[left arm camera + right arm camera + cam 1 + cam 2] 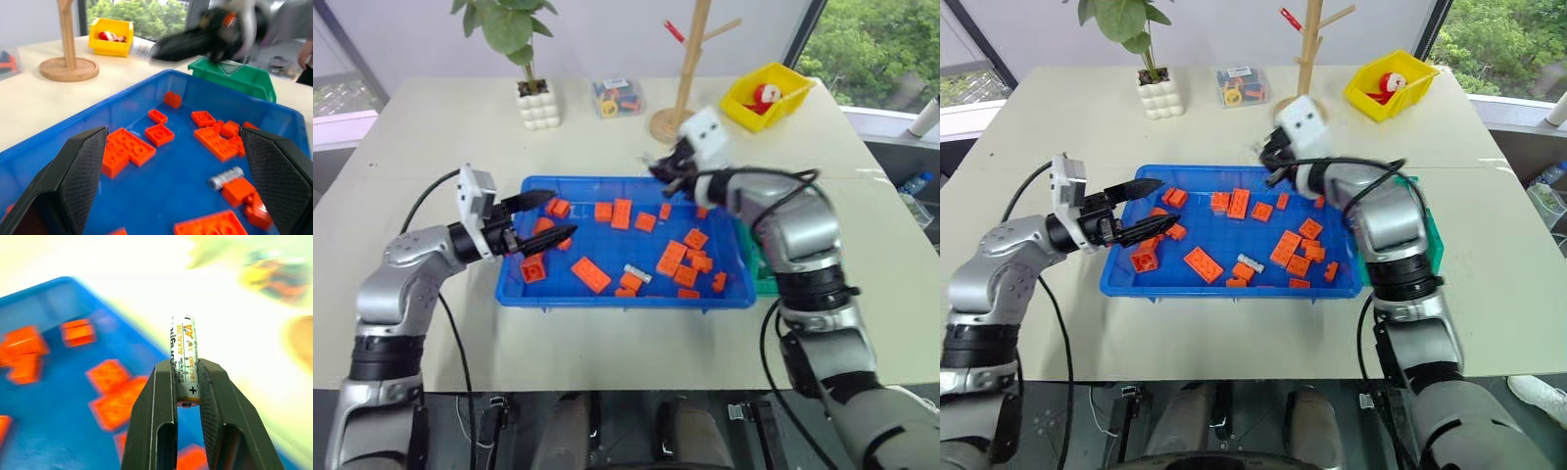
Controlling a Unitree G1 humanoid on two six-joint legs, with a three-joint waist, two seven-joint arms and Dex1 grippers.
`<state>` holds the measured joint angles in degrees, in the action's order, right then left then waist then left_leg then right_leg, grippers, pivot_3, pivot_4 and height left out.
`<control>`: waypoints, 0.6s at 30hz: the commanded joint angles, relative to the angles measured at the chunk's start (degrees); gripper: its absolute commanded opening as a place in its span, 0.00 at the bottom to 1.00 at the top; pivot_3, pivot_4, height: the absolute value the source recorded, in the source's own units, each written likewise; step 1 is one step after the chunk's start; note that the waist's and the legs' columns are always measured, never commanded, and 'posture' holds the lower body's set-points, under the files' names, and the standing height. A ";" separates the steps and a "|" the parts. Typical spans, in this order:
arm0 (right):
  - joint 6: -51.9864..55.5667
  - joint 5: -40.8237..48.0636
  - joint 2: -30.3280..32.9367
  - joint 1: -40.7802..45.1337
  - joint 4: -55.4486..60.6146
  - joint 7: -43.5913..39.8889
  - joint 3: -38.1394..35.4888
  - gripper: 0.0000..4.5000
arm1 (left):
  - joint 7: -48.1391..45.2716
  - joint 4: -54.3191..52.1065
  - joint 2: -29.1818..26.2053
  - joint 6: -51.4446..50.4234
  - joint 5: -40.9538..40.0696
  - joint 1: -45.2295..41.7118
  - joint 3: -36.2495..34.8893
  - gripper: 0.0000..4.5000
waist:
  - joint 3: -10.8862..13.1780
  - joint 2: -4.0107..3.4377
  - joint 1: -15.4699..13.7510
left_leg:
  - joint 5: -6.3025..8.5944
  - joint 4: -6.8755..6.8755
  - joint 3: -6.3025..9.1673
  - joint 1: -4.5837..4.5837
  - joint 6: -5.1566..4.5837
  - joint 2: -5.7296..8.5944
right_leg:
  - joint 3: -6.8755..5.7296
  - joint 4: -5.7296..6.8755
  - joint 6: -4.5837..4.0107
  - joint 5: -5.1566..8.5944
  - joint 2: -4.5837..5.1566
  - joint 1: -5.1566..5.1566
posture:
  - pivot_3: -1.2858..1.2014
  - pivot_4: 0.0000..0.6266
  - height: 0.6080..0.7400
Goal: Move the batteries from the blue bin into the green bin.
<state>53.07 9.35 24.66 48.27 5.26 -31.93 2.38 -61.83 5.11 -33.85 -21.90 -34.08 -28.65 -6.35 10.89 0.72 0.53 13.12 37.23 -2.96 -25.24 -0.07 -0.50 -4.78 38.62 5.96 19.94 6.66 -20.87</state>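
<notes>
R hand (186,382) is clenching one battery (184,357) upright, at the blue bin's (607,297) upper edge, for carrying to the green bin (234,78). L hand (540,217) is hovering released at the bin's left end; another battery (637,274) is lying low-centre among bricks (590,274).

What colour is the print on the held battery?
Gold and black on a white battery, clearest in the right wrist view.

The blue bin (1126,279) sits mid-table, strewn with orange bricks (1203,264); one battery (1250,262) lies among them near its near wall. The left gripper (1157,206), fingers spread, reaches in over the bin's left end. The right gripper (1271,164) hangs above the far rim. The green bin (1433,245) shows behind the right arm. A yellow bin (1393,83) stands far right.
</notes>
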 commanded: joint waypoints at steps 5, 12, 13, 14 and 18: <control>10.11 1.79 7.72 -6.08 13.72 3.36 -9.85 0.02 | -6.75 14.99 5.29 8.53 5.00 -11.08 3.88 1.00 | 0.00 0.00 0.03 | 0.00 0.00 -0.06 -0.03 -0.01 0.00 | 0.00 0.00 0.00 0.00 0.01 -0.02 | 0.52 0.24 1.00; 17.91 3.43 12.99 -13.47 22.75 5.05 -17.46 0.02 | -11.63 21.81 8.12 11.25 6.95 -16.00 5.24 1.00 | 0.00 0.00 0.21 | 0.00 0.00 -0.07 -0.03 -0.01 -0.01 | 0.00 -0.03 0.00 0.00 0.01 -0.03 | 0.52 0.24 1.00; 19.22 3.79 13.39 -14.42 24.20 5.17 -18.14 0.02 | -12.32 21.94 8.27 11.31 7.07 -16.35 5.40 1.00 | 0.00 0.00 0.19 | -0.01 0.00 -0.07 -0.03 -0.01 -0.01 | 0.00 -0.05 0.00 0.00 0.01 -0.04 | 0.52 0.24 1.00; 20.16 4.13 13.66 -15.05 25.22 5.33 -18.59 0.02 | -12.81 22.03 8.40 11.35 7.22 -16.59 5.43 1.00 | 0.00 0.00 0.18 | -0.01 0.00 -0.07 -0.02 -0.01 -0.02 | 0.00 -0.05 0.00 0.00 0.00 -0.03 | 0.52 0.24 1.00; 24.39 5.75 12.70 -17.39 29.40 6.11 -19.80 0.02 | -13.71 21.84 8.32 12.74 8.46 -17.02 5.38 1.00 | 0.00 0.00 0.04 | -0.01 0.03 -0.05 -0.02 -0.01 -0.01 | 0.00 -0.05 0.00 0.00 0.01 -0.01 | 0.52 0.24 1.00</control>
<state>76.11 14.11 37.19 31.12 30.93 -26.33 -15.40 -74.91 28.09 -25.17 -10.86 -26.10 -44.02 -0.76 10.89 0.73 0.58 13.11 37.26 -3.01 -25.26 -0.08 -0.51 -4.77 38.57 5.96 19.94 6.67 -20.88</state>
